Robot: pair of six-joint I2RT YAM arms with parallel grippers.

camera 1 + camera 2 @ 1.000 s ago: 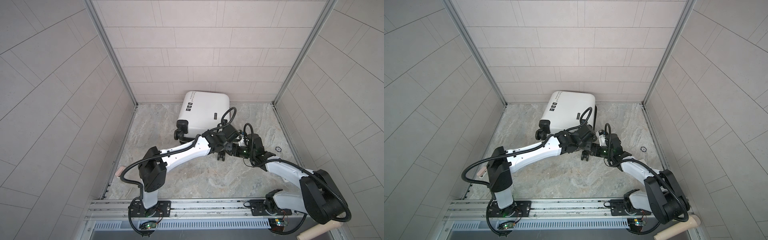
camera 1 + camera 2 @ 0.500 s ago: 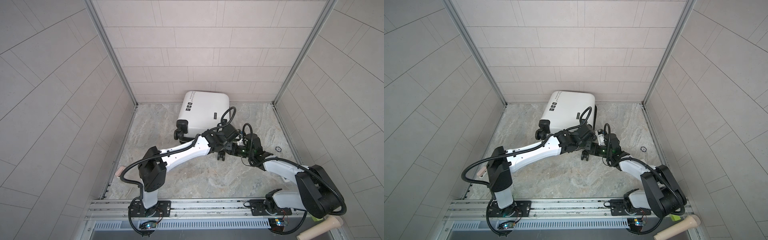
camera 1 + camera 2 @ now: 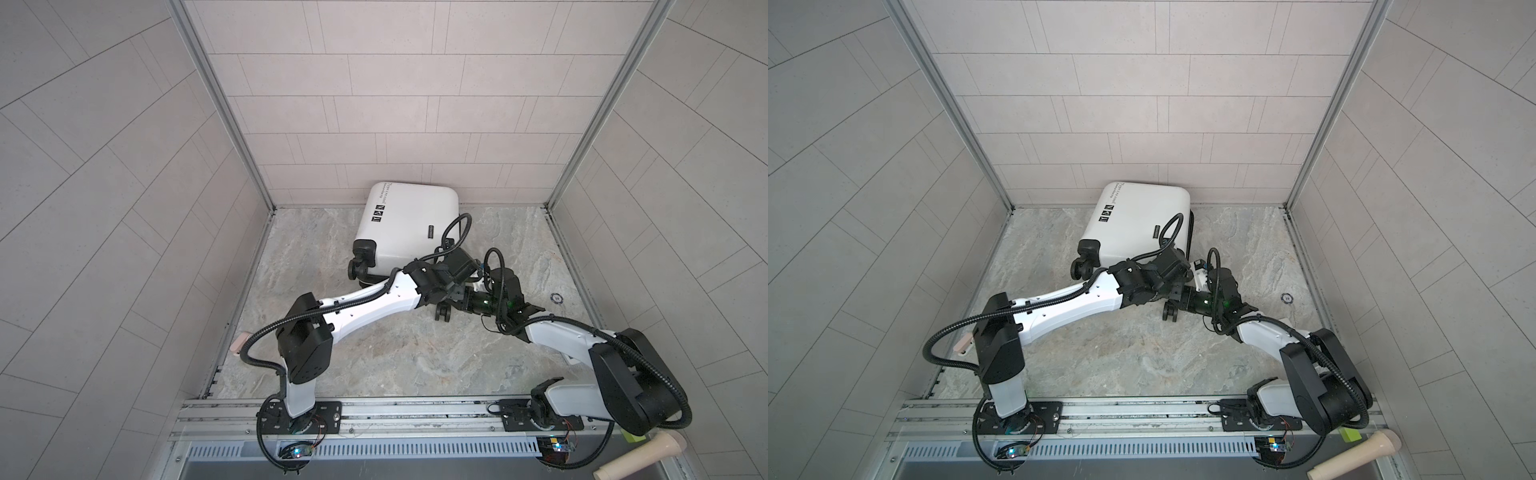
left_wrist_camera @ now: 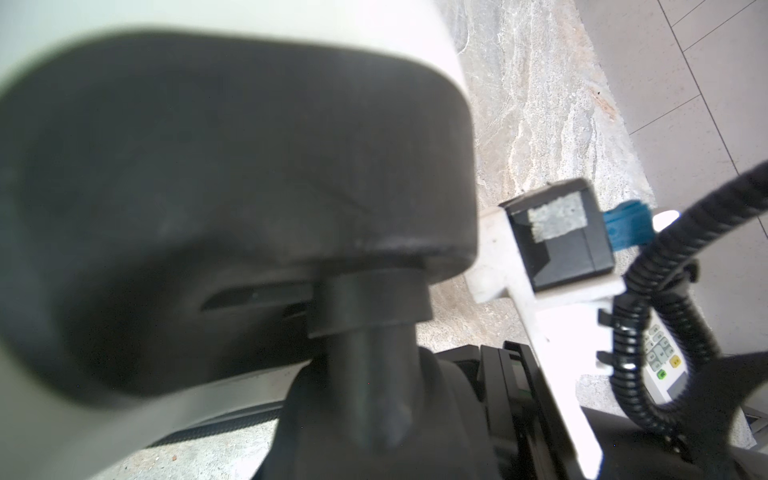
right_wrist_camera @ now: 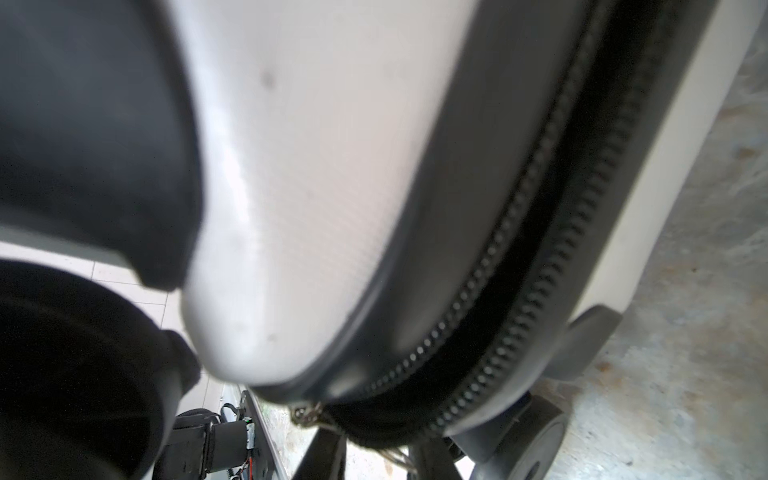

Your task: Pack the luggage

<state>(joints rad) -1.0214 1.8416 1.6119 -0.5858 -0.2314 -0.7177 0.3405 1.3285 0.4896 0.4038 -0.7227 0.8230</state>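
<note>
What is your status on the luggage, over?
Left end effector by the near wheel, grip unclear. Right end effector at the zipper pull, grip unclear. Luggage lies flat, zipper parted there. Arms crowded.

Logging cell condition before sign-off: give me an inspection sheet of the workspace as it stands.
Surface: marble pattern, no spills seen.
Job's things: suitcase flat by back wall, zipper parted near a wheel.
Clutter: small dark disc at right; wooden handle beyond front rail.
Grippers: left gripper and right gripper at suitcase's near wheel corner; jaws unclear.
Cables: black conduit loops over suitcase edge.
Surroundings: tiled walls.
</note>
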